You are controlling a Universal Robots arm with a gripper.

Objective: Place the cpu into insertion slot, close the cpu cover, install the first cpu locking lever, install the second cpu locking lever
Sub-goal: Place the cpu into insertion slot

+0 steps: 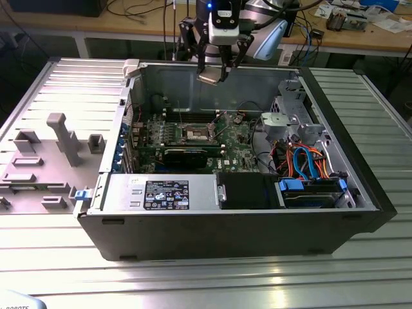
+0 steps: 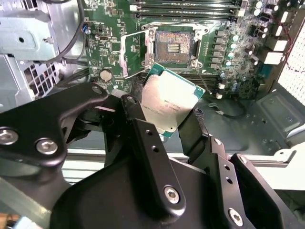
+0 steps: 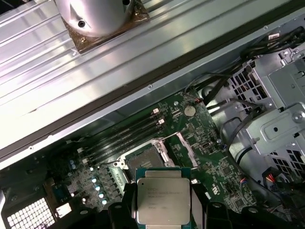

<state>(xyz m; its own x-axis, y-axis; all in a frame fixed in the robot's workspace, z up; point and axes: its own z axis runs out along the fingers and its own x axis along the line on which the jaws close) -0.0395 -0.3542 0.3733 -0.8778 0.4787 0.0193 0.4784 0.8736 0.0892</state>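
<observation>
Upper centre of the exterior view: the claw (image 1: 212,74) clamped the cpu (image 2: 169,102) by its edges, level above the insertion slot (image 1: 196,134), whose cpu cover (image 2: 126,57) stood open to receive it.

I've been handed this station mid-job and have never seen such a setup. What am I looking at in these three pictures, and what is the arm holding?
One robot arm works over an open computer case that lies on a ribbed metal table. The exterior view looks on from a camera off the arm. Both wrist views come from cameras riding on the arm, looking down into the case. The end effector, the black two-fingered clamp at the arm's tip, is shut on the cpu, a flat silver square held in the air above the green circuit board. The insertion slot lies bare below it, and the cpu cover is swung open beside the slot. The cpu is not seated yet.
</observation>
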